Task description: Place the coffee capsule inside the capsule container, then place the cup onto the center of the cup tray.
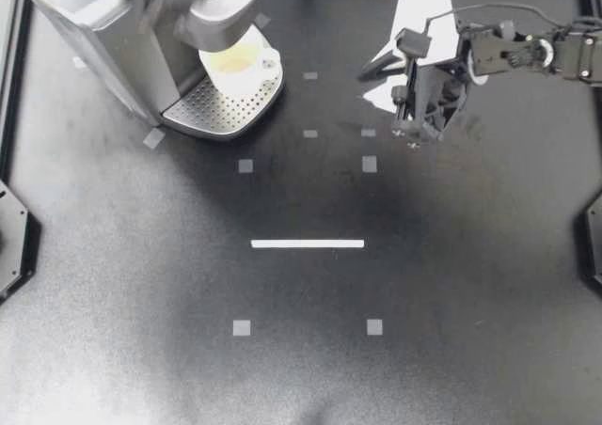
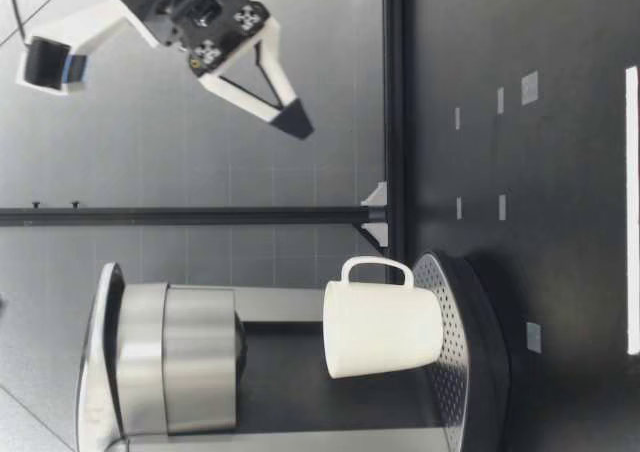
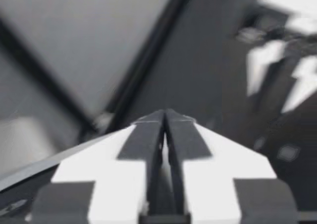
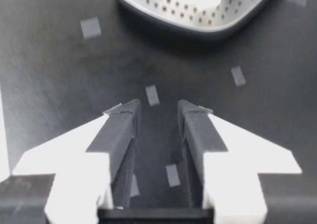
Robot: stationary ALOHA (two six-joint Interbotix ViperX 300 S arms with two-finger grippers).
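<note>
The cup (image 1: pixel 240 66) stands on the cup tray (image 1: pixel 212 113) beneath the brew head (image 1: pixel 226 16), upper left of the frame (capsule unseen). My right gripper (image 1: pixel 372 85) hangs clear, fingers released and empty. My left gripper (image 3: pixel 165 116) is clenched on nothing.

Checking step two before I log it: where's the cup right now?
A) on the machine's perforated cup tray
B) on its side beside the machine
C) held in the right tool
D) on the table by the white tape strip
A: the white cup stands upright on the perforated cup tray under the machine's spout, while the right tool hangs open and empty off to the side.
</note>
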